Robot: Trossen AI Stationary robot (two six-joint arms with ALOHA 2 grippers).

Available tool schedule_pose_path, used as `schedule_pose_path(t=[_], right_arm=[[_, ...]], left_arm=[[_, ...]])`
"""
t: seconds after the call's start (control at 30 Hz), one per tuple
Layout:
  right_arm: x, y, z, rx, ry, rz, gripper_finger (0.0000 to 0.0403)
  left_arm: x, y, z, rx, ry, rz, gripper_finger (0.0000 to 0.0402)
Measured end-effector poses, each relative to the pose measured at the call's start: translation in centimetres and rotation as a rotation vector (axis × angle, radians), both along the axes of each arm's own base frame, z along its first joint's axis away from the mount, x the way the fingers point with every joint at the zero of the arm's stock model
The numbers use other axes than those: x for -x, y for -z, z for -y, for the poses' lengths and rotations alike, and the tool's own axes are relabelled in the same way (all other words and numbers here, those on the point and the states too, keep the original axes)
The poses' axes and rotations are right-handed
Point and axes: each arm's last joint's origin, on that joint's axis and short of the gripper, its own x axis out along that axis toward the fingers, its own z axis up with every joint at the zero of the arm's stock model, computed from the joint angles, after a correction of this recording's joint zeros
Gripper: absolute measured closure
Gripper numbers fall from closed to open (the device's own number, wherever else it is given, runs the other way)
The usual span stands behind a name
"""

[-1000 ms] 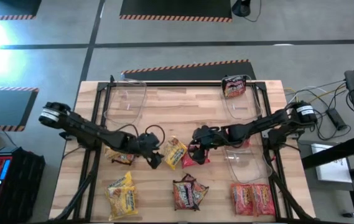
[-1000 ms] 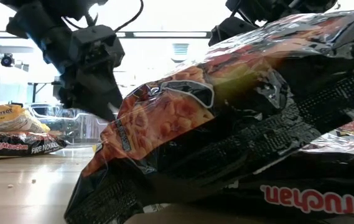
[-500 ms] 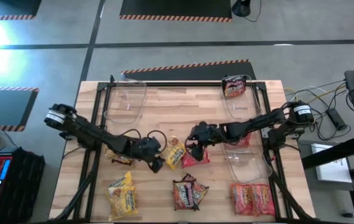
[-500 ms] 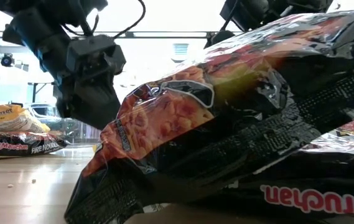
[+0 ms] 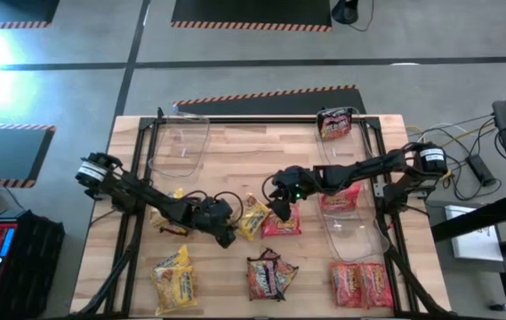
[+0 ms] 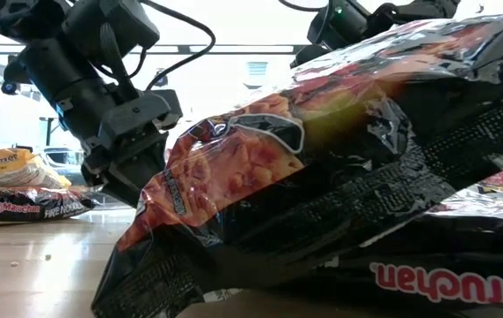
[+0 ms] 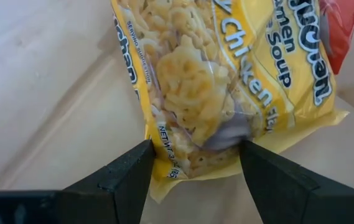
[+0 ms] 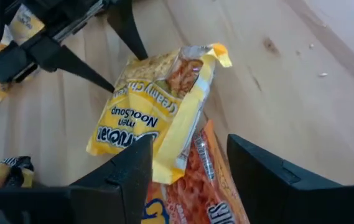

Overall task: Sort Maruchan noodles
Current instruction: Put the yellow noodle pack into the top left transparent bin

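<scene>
Yellow noodle pkt (image 5: 253, 217) lies mid-table (image 5: 235, 151), edge overlapping a red-orange pkt (image 5: 281, 222). Left gripper (image 7: 192, 163) part open, fingers either side of the yellow pkt's end, not clamped. Right gripper (image 8: 186, 165) also open, just above both pkts. More pkts along the near edge; clear bins (image 5: 181, 142) at far side.

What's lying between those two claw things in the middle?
A yellow noodle packet lies between the open left gripper and open right gripper, seen in the high view.
</scene>
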Motion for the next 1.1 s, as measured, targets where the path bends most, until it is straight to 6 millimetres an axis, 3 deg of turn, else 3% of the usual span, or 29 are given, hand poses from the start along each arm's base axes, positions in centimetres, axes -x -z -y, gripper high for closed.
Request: schedule_pose_path(t=[0.47,1.1], right_arm=[[-0.4,1.5,0.6,-0.079,0.025,-0.046,0.015],[-1.5,3.2,1.2,-0.157,0.025,-0.004,0.0151]], left_arm=[[-0.1,0.2,-0.3,-0.042,0.007,0.002,0.0177],[-1.0,1.1,-1.4,-0.064,-0.021,0.026,0.0177]])
